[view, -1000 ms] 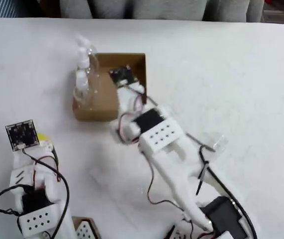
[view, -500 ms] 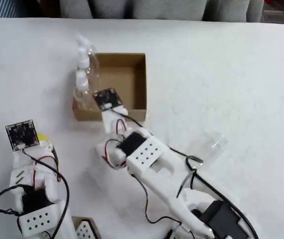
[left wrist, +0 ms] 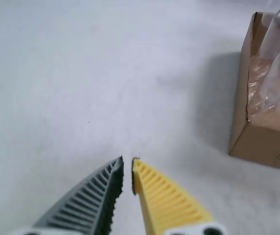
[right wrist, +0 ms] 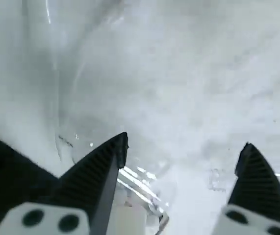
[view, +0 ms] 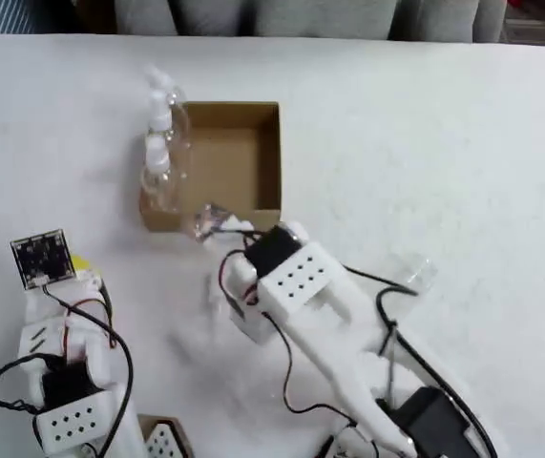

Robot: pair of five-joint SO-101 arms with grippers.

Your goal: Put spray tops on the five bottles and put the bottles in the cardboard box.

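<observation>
Two jaw states: left gripper (left wrist: pixel 128 166) was pinched to a sliver over bare table, lower left of the high view. Right gripper (right wrist: pixel 185 139) was spread wide, blurred clear bottle (right wrist: pixel 140 183) just ahead, by the cardboard box's (view: pixel 258 162) front edge. Left wrist view put the topped bottles (view: pixel 160 157) inside the box's left wall. White table (view: pixel 463 124), grey upholstery (view: pixel 301 14) beyond.
</observation>
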